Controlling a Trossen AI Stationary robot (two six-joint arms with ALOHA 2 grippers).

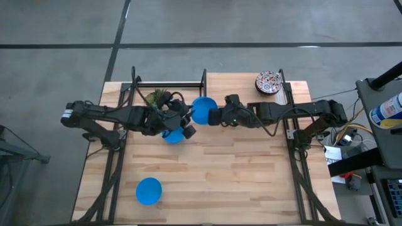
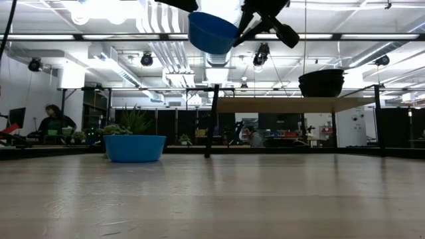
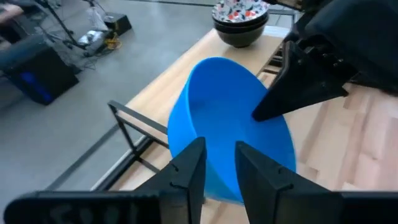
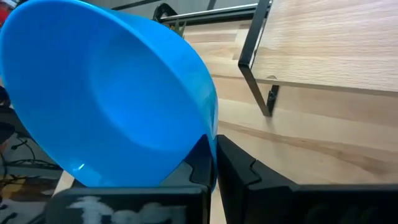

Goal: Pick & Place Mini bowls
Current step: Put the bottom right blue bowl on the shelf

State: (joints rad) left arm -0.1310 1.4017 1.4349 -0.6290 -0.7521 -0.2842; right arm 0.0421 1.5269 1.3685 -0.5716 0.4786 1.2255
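Note:
A bright blue mini bowl (image 1: 202, 110) hangs high above the table's middle, tilted, with my right gripper (image 1: 215, 117) shut on it. My left gripper (image 1: 187, 125) is open right beside it; in the left wrist view its fingers (image 3: 186, 171) stand in front of the bowl's lower part (image 3: 217, 124). A second blue bowl (image 1: 173, 135) rests base down on the table under the left gripper. A third (image 1: 149, 190) rests near the front left. Patterned bowls (image 1: 269, 82) sit stacked on a raised shelf at the far right. My left gripper's fingers overlap the blue bowl in its wrist view, and I cannot tell whether they touch it. My right gripper pinches the bowl's rim (image 4: 211, 134) with one finger inside the bowl (image 3: 267, 109) and one outside. The fingers come from the table's right, slanting down. The bowl is lifted clear and tilted.
A small green plant (image 1: 157, 97) stands at the far left beside a black metal frame (image 1: 169, 82). The raised wooden shelf (image 2: 292, 105) spans the far right. Bare wood lies across the table's near half, right of the front-left bowl. People show far off in the room behind.

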